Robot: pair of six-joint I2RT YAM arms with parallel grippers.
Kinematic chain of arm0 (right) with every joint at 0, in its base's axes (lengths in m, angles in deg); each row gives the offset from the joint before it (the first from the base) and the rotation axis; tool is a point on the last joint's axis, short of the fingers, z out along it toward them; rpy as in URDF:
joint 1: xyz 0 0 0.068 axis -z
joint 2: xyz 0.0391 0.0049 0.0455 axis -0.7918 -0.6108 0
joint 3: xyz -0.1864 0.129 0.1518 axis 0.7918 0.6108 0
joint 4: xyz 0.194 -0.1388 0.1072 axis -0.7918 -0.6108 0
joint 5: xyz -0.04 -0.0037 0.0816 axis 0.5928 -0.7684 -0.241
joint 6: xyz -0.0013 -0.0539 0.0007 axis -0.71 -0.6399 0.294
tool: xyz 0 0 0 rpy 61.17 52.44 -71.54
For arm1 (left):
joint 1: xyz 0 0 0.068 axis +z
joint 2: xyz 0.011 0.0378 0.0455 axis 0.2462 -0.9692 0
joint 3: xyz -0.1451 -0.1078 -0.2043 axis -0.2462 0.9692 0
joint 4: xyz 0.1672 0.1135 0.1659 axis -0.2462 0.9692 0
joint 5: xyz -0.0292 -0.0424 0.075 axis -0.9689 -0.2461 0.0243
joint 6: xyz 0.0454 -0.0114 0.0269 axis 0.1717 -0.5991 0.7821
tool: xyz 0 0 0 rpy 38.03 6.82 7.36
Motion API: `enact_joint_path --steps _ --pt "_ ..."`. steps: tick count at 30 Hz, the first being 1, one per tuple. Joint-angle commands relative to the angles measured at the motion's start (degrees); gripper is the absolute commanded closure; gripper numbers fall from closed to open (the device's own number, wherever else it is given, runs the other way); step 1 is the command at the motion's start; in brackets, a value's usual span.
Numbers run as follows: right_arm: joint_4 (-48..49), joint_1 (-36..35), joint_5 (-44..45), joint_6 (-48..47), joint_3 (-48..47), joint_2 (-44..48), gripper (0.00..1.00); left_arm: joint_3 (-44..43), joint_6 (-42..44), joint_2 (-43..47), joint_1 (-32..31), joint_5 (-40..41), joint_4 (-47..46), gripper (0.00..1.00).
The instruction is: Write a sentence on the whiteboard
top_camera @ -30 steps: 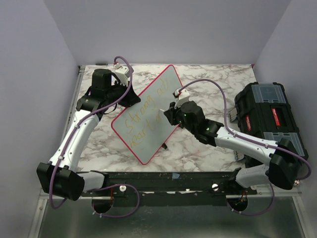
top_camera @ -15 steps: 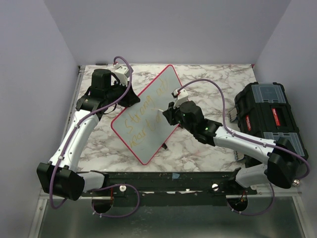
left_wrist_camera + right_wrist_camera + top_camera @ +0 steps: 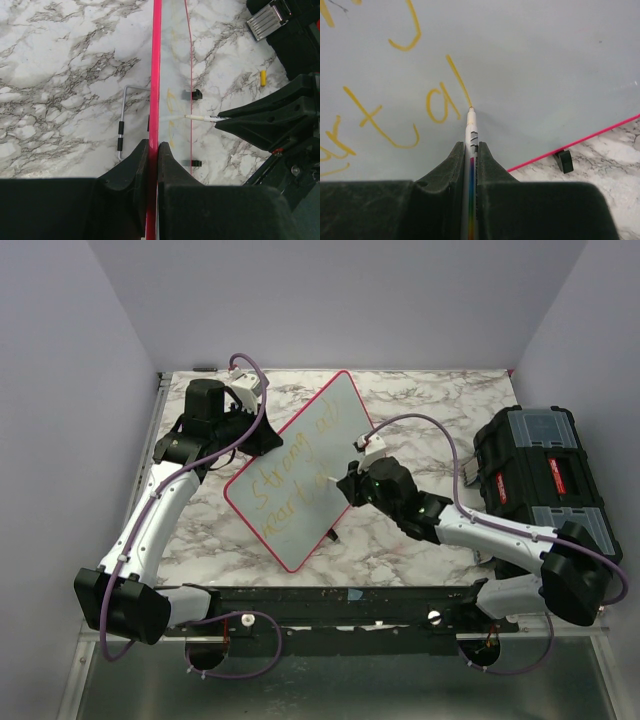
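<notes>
The whiteboard (image 3: 343, 408), pale with a thin red rim, stands tilted on the marble table. My left gripper (image 3: 267, 439) is shut on its red rim (image 3: 156, 75), edge-on in the left wrist view between my jaws (image 3: 153, 146). The sentence (image 3: 296, 466) runs in two yellow lines across the board. My right gripper (image 3: 341, 485) is shut on a white marker (image 3: 471, 137). The marker's tip touches the board (image 3: 545, 75) at the lower end of a yellow stroke beside the letter "a" (image 3: 438, 105).
A black toolbox (image 3: 545, 475) sits at the right of the table. A yellow marker cap (image 3: 263, 78) lies on the marble. Behind the board is its wire stand (image 3: 121, 130), and small black feet (image 3: 565, 161) show at its lower edge.
My right gripper has slid toward the near edge with the marker, drawing a downward yellow stroke. The left gripper and board have stayed put.
</notes>
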Motion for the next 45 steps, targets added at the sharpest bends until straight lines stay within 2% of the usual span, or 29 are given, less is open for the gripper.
enact_joint_path --steps 1,17,31,45 --pt "-0.57 0.15 -1.66 1.1 2.71 1.09 0.99 -0.68 3.51 1.12 -0.37 2.8 0.19 1.0" --pt "-2.76 0.16 6.21 -1.86 -3.13 1.19 0.99 -0.55 3.56 1.12 -0.48 3.06 0.33 1.0" --pt "-1.72 0.16 5.76 -2.09 -6.08 -0.99 0.99 -0.6 3.6 1.12 -0.63 3.2 0.42 1.0" --pt "-0.79 0.14 5.12 -1.49 -3.71 -2.31 0.99 -0.59 3.62 1.14 -0.64 3.32 0.44 1.0"
